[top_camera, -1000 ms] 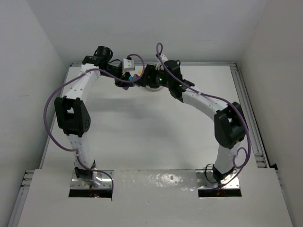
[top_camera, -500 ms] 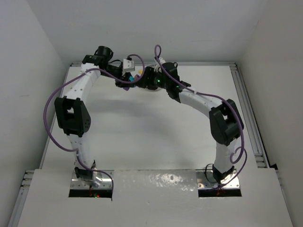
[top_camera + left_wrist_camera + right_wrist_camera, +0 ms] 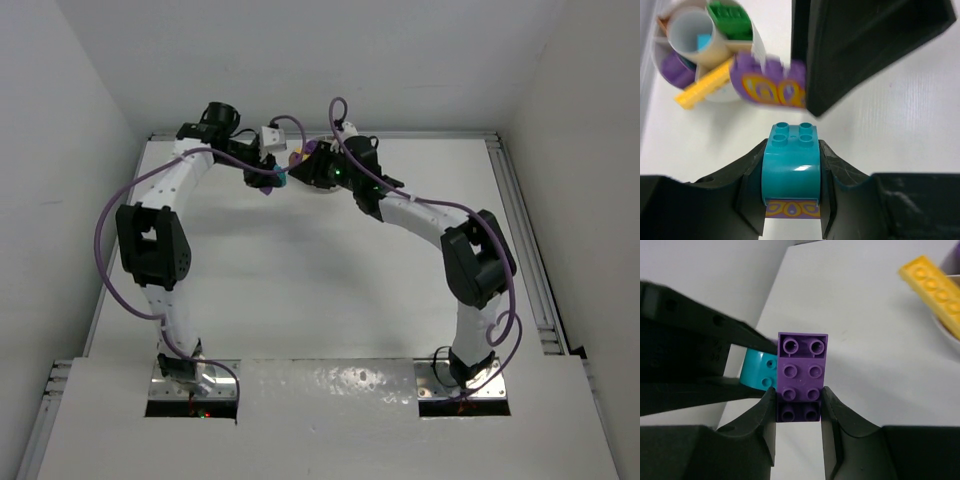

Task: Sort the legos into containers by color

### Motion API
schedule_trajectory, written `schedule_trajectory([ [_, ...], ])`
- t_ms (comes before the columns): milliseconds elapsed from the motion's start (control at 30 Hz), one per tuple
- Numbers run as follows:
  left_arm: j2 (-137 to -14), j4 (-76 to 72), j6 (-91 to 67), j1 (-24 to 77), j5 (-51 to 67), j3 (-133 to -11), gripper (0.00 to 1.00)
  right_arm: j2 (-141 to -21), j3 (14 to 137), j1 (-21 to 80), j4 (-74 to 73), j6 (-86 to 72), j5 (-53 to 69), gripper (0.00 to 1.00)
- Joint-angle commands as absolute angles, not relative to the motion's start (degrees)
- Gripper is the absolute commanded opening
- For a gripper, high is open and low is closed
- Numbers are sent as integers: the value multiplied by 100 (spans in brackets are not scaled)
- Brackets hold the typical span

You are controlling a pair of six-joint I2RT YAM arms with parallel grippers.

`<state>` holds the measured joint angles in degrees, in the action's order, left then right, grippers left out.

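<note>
White tabletop (image 3: 300,280), far edge: since a second ago the right gripper (image 3: 799,399) has slid left and narrowed onto a purple brick (image 3: 802,365). At its nine o'clock the left gripper (image 3: 791,150) clamps a teal brick (image 3: 790,167); the dish (image 3: 687,27) sits at that brick's eleven.

Your left gripper (image 3: 792,150) is clamped on a teal plastic brick with a rounded back and four studs (image 3: 790,165). A purple piece printed in yellow (image 3: 792,210) shows below it. Just beyond, a blurred purple brick with yellow-orange print (image 3: 765,85) sits against the right gripper's black finger (image 3: 860,45). At top left, the round white dish (image 3: 756,40) holds a green brick (image 3: 730,17), a purple brick (image 3: 677,70) and a long yellow brick (image 3: 702,87) poking over its rim.
</note>
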<state>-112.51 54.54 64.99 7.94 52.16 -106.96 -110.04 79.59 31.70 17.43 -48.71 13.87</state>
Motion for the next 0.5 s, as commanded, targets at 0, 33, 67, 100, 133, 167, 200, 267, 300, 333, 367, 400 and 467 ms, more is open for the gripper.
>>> schedule_trajectory([
  [0, -11048, 4994, 5873, 782, 4756, -10250, 0, -10582, 7805, 2989, 2066, -4632, 573, 0],
  [33, -11048, 4609, 5436, 774, 4590, -10126, 0, -10556, 7796, 2945, 2039, -4623, 493, 0],
  [67, -11083, 4371, 5171, 765, 4196, -10012, 0, -10521, 7796, 2910, 1987, -4571, 423, 0],
  [100, -11109, 4151, 4933, 773, 3984, -9802, 0, -10503, 7796, 2874, 1960, -4536, 352, 0],
  [133, -11153, 3740, 4513, 773, 3816, -9713, 0, -10503, 7805, 2822, 1908, -4483, 212, 0],
  [167, -11232, 3561, 4335, 782, 3466, -9634, 0, -10494, 7822, 2786, 1855, -4430, 141, 0],
  [200, -11285, 3203, 4150, 782, 3306, -9511, 0, -10512, 7892, 2760, 1707, -4290, 71, 0],
  [267, -11486, 2858, 3535, 791, 2735, -9396, 0, -10555, 7997, 2733, 1461, -4132, -183, 0],
  [300, -11592, 2656, 3377, 791, 2551, -9404, 0, -10573, 8015, 2716, 1407, -4096, -289, 0],
  [333, -11828, 2620, 3175, 791, 2253, -9439, 0, -10608, 8042, 2707, 1354, -4087, -455, 0],
  [367, -11952, 2602, 3086, 791, 2128, -9544, 0, -10634, 8085, 2681, 1267, -4096, -527, 0],
  [400, -12049, 2558, 2867, 791, 1909, -9588, 0, -10704, 8121, 2681, 1222, -4087, -597, 0],
  [467, -12321, 2479, 2734, 791, 1758, -9650, 0, -10784, 8217, 2672, 1152, -4026, -685, 0],
])
